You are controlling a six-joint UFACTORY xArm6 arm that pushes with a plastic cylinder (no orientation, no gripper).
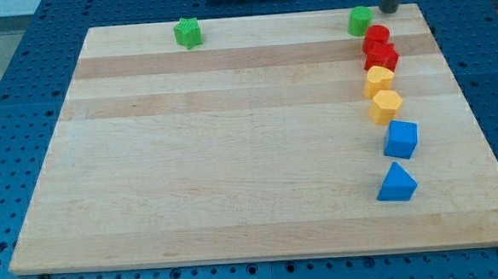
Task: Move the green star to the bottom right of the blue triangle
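one green star (189,32), far left of tool (390,10)

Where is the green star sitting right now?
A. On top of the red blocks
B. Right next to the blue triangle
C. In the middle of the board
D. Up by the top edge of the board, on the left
D: the green star sits alone near the view's top left of the board, far from the blue triangle at the lower right.
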